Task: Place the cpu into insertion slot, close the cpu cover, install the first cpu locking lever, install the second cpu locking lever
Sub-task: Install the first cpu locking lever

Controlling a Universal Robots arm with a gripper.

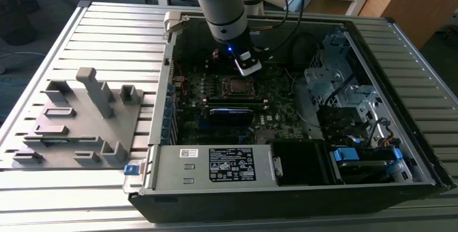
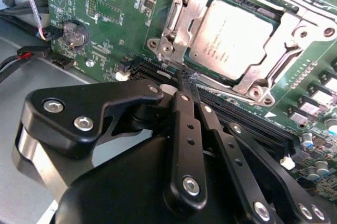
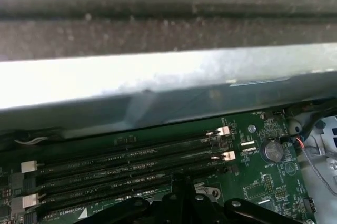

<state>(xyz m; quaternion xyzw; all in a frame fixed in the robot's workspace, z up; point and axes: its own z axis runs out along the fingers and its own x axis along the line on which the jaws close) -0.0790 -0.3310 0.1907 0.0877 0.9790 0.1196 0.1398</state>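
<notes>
Tool [image 2: 182, 78] closed near cpu [image 2: 239, 31] — cpu cover [image 2: 181, 21] partly cropped.

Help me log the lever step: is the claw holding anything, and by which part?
Nothing visibly held: the claw is shut, its tips at a corner of the cpu cover.

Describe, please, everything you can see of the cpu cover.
The cpu cover is a thin silver metal frame with a cut-out centre and screws near its corners. It lies flat and closed over the cpu, whose grey top shows through the opening. The gripper, fingers shut, hovers by one corner; contact is unclear.
</notes>
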